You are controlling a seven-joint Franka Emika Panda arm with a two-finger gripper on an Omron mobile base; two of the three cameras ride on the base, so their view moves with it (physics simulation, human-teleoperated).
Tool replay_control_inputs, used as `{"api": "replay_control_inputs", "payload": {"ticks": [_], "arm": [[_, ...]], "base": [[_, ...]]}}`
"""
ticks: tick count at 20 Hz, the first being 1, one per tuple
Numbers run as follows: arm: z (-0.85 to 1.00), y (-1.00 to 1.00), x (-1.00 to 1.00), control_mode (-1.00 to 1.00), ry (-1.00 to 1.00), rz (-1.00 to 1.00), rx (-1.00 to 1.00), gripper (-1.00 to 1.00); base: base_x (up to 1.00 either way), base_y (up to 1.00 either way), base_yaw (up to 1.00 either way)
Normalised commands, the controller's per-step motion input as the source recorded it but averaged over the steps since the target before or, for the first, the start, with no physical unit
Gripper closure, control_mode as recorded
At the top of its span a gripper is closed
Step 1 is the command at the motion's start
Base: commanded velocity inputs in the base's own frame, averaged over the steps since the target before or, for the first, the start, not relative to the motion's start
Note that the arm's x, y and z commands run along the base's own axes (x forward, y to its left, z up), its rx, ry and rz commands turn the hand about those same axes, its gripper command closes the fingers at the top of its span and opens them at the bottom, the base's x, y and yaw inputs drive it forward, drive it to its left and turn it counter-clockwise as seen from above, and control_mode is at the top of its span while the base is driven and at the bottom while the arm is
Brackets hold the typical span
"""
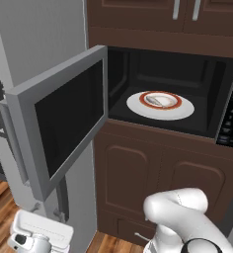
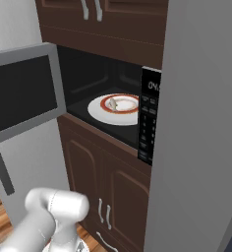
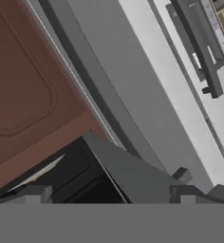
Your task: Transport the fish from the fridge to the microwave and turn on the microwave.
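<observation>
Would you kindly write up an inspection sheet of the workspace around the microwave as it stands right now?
Surface: white turntable in the black cavity of the microwave, carrying the plate.
Job's things: fish lies on the plate inside; microwave door swung wide open; keypad strip at the cavity's right; fridge handle in the hand view.
Clutter: nothing seen.
Grippers: gripper open, holding nothing, low beside the door's lower edge.
Cables: nothing seen.
Surroundings: brown cabinets above and below, wood floor.
</observation>
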Motion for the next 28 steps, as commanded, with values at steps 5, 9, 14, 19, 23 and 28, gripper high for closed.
{"api": "replay_control_inputs", "payload": {"ticks": [5, 9, 14, 19, 23, 28], "arm": [[0.00, 0.24, 0.01, -1.00, -0.02, 0.00, 0.00, -1.00], [-0.02, 0.26, 0.05, -1.00, -0.01, 0.00, 0.00, -1.00], [0.00, 0.25, 0.29, -1.00, -0.05, -0.02, -0.01, -1.00], [0.04, 0.07, 0.16, -1.00, -0.15, -0.06, 0.00, -1.00], [0.14, 0.00, 0.00, -1.00, -0.25, -0.16, 0.00, -1.00], [0.11, 0.00, 0.03, -1.00, -0.25, -0.19, 0.00, -1.00]], "base": [[0.00, 0.00, 0.00], [0.00, 0.00, 0.00], [0.00, 0.00, 0.00], [0.00, 0.00, 0.00], [0.00, 0.00, 0.00], [0.00, 0.00, 0.00]]}}
